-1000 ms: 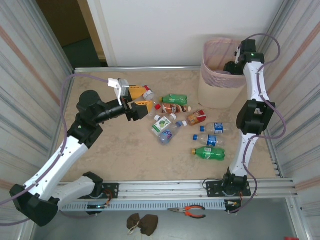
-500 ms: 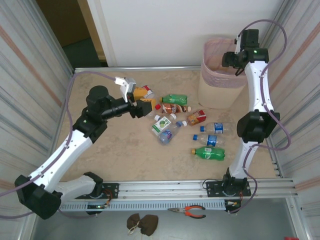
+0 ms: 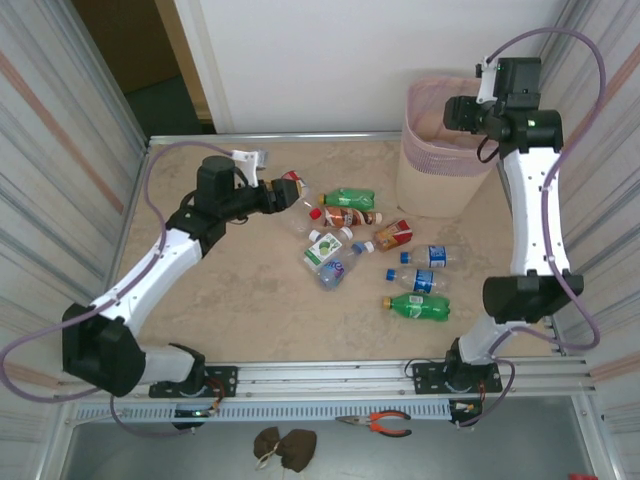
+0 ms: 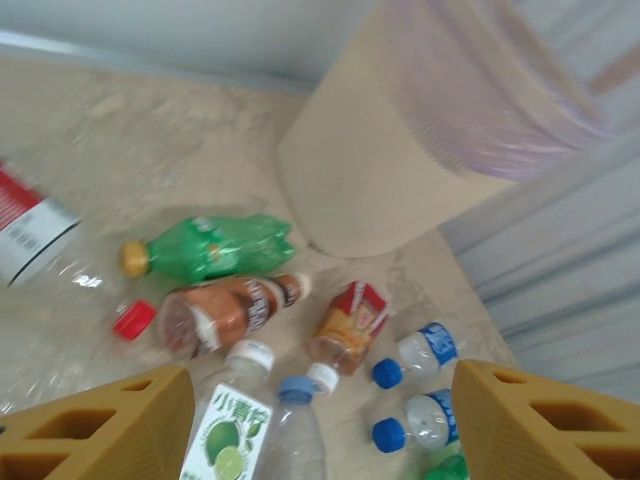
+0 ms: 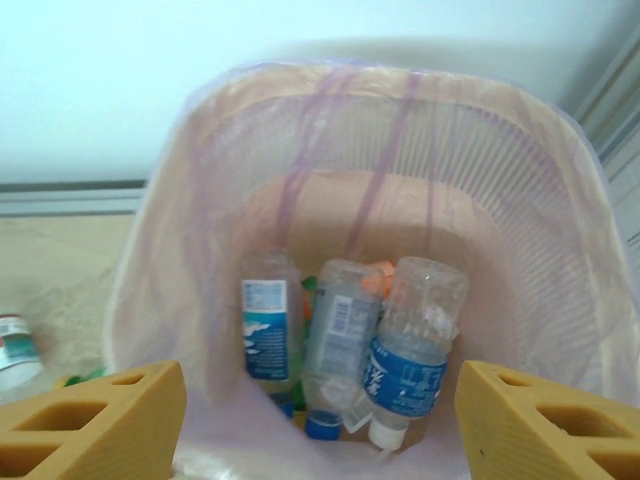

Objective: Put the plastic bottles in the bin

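While the left gripper (image 3: 280, 190) hovers high over the beige marbled bench (image 3: 250, 290), its yellow fingers (image 4: 100, 425) stand wide apart with nothing between them. It faces a loose cluster of small plastic bottles lying on their sides. Nearest its left side lies a clear bottle with a red and white label (image 4: 30, 232). Further out a crumpled green bottle with a yellow cap (image 4: 220, 245) lies just beside a brown bottle with a pale cap (image 4: 225, 312). Next comes a bottle with an orange-red label (image 4: 347, 325), then a lime-labelled bottle with a white cap (image 4: 235, 430) beside a clear bottle with a blue cap (image 4: 297, 425). Two blue-labelled bottles (image 4: 425, 350) lie nearer the right wall, and a green bottle with a green and white label (image 3: 418, 307) lies closest to the arm bases. The tall pale pink mesh-sided plastic bin (image 3: 430, 185) stands at the far right corner, well apart from the left gripper. The right gripper (image 3: 455, 112) hangs above the bin's rim, spread wide and holding nothing. In the right wrist view at least three clear bottles (image 5: 335, 325) rest on the bin's floor, touching one another, one with a dark blue label tipped cap-down.
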You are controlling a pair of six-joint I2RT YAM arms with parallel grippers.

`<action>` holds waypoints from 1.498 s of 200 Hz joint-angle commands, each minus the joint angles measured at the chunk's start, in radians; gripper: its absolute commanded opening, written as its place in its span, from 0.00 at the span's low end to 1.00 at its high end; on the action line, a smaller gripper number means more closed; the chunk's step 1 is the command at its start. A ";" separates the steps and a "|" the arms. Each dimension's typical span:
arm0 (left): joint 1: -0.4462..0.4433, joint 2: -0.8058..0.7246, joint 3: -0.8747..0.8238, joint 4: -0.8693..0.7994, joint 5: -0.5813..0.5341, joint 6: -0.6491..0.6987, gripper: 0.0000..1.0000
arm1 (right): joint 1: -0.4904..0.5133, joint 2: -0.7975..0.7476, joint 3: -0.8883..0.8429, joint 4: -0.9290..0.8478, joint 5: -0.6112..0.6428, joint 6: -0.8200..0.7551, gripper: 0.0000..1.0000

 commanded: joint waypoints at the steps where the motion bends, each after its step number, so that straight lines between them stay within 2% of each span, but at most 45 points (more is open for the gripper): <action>1: 0.019 0.044 0.062 -0.128 -0.105 -0.127 0.69 | 0.023 -0.073 -0.073 0.054 -0.017 0.027 0.70; 30: 0.021 0.135 0.132 -0.280 -0.271 -0.247 0.69 | 0.036 -0.148 -0.170 0.083 -0.016 0.036 0.70; 108: 0.020 0.394 0.344 -0.573 -0.398 -0.565 0.80 | 0.074 -0.242 -0.330 0.110 0.059 0.000 0.69; 184: 0.031 0.572 0.395 -0.538 -0.285 -0.744 0.93 | 0.075 -0.279 -0.398 0.123 0.078 -0.024 0.70; 261: 0.045 0.674 0.384 -0.395 -0.220 -0.863 0.90 | 0.074 -0.287 -0.434 0.141 0.055 -0.042 0.71; 299: 0.051 0.716 0.400 -0.398 -0.226 -0.888 0.86 | 0.074 -0.267 -0.421 0.117 0.045 -0.052 0.71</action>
